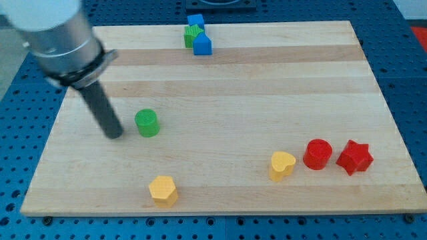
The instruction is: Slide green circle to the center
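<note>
Pale wooden board (220, 87) lying on a blue perforated table (400, 40). Landmark: the green cylindrical block (the green circle) (147, 123), sitting left of the board's middle. My tip (115, 134) stands just beside it on the view's left, a narrow gap showing between them. No jaws on this rig: the arm ends in a plain dark rod. Yellow hexagonal block (163, 191) lies below the green circle, near the bottom edge. Yellow heart-shaped block (282, 165), red cylindrical block (317, 154) and red star-shaped block (354, 157) sit in a row well to its lower right. Far above it, at the top edge, two blue blocks (199, 33) flank a second green block (192, 38), clustered and touching; shapes unclear.
</note>
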